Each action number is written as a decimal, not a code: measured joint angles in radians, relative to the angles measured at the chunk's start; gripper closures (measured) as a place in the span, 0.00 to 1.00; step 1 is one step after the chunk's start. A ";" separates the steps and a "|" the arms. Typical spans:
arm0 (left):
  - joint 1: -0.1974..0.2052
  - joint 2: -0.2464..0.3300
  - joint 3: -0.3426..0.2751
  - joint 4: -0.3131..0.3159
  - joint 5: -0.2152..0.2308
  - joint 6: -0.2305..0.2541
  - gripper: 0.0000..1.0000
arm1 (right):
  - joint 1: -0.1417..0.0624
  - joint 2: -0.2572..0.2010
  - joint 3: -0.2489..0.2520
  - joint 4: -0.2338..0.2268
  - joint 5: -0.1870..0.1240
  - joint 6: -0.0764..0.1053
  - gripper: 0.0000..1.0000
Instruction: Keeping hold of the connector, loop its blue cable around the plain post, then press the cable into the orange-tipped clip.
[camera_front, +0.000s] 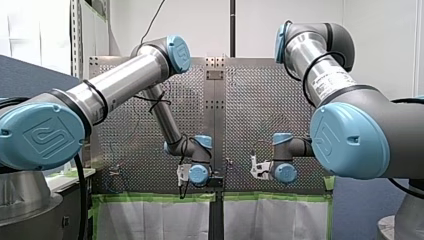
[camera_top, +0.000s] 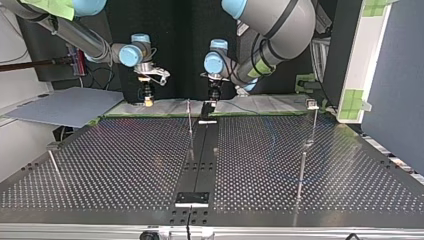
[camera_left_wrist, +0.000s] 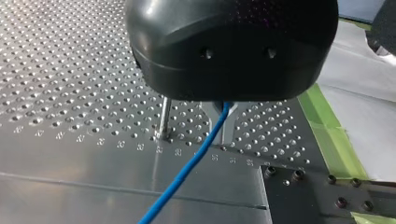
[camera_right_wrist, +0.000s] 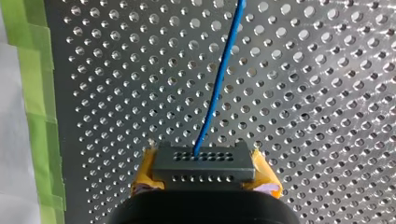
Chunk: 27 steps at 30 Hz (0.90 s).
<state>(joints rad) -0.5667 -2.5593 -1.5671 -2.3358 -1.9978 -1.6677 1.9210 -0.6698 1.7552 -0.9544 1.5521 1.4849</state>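
Right wrist view: my right gripper (camera_right_wrist: 205, 179) is clamped on the dark connector (camera_right_wrist: 204, 161), held between its yellow pads (camera_right_wrist: 145, 173).
The blue cable (camera_right_wrist: 219, 79) leaves the connector's face and runs straight ahead over the perforated counter (camera_right_wrist: 327, 93), with green tape (camera_right_wrist: 32, 70) along the counter's edge off to one side. In the left wrist view the cable comes out from under the black body of my left gripper (camera_left_wrist: 223, 134) and slants away across the counter, passing near a thin metal post (camera_left_wrist: 164, 116) without touching it. I cannot tell whether that gripper is closed on it. In the top view both grippers hang at the counter's far edge, apart from each other: my right at the view's left, my left near the middle.
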 joint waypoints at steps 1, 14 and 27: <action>-0.002 0.000 0.000 0.000 -0.002 0.008 1.00 | -0.002 0.000 -0.001 0.000 -0.002 0.001 1.00; -0.037 0.000 0.026 -0.005 -0.021 0.051 1.00 | -0.022 0.001 -0.024 0.014 -0.016 0.006 1.00; -0.030 -0.001 0.082 -0.043 -0.018 0.051 1.00 | -0.033 0.002 -0.045 0.022 -0.019 0.009 1.00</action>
<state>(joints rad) -0.5969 -2.5601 -1.4854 -2.3788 -2.0160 -1.6167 1.8878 -0.6675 1.7099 -0.9325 1.5331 1.4941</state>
